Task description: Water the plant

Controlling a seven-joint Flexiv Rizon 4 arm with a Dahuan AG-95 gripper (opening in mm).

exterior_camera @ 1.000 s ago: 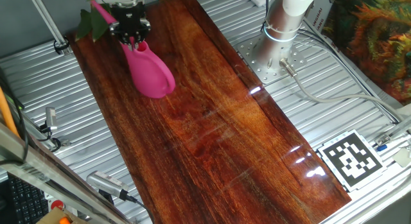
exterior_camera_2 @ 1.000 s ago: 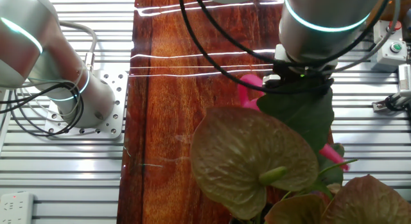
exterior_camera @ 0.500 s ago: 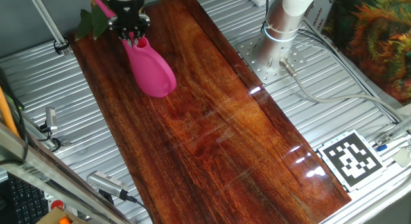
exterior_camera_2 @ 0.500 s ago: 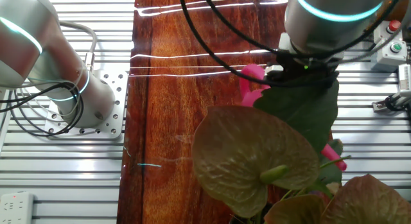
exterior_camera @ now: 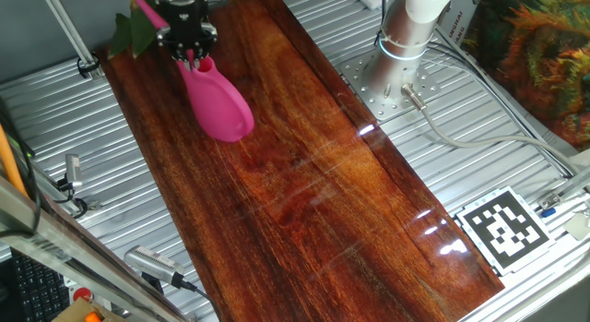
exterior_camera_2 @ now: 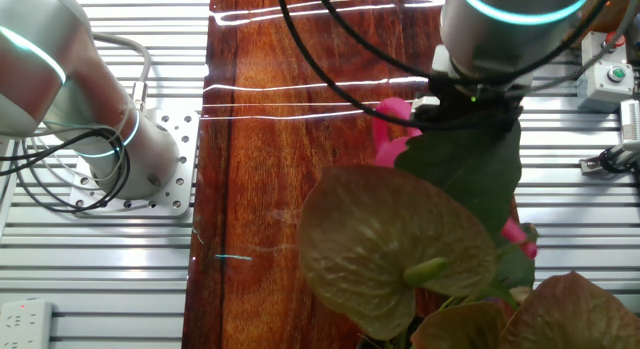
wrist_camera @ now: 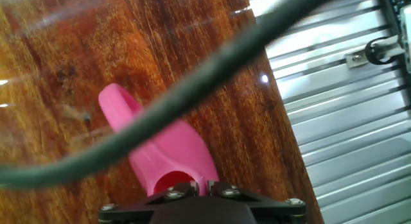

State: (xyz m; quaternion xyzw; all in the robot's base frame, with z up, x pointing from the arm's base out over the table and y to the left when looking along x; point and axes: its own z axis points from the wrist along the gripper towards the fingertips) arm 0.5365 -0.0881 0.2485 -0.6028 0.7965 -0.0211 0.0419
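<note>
The pink watering can hangs tilted over the far left end of the wooden board, and its thin spout reaches up into the plant, a few dark-green pointed leaves at the top edge. My gripper is shut on the can's top. In the other fixed view the plant's broad leaves fill the foreground and hide most of the can; the spout tip shows between them. The hand view looks down on the can with my gripper shut on its rim.
The arm's base stands on a metal plate to the right of the board, with cables trailing off it. A flat orange-and-green printed poster lies at the far right, and a black-and-white marker lies near the board's near corner. A dark cable crosses the hand view.
The gripper has raised the can slightly and carried it a little away from the plant. The spout tip has shifted up among the leaves. Little has moved in the last half second.
</note>
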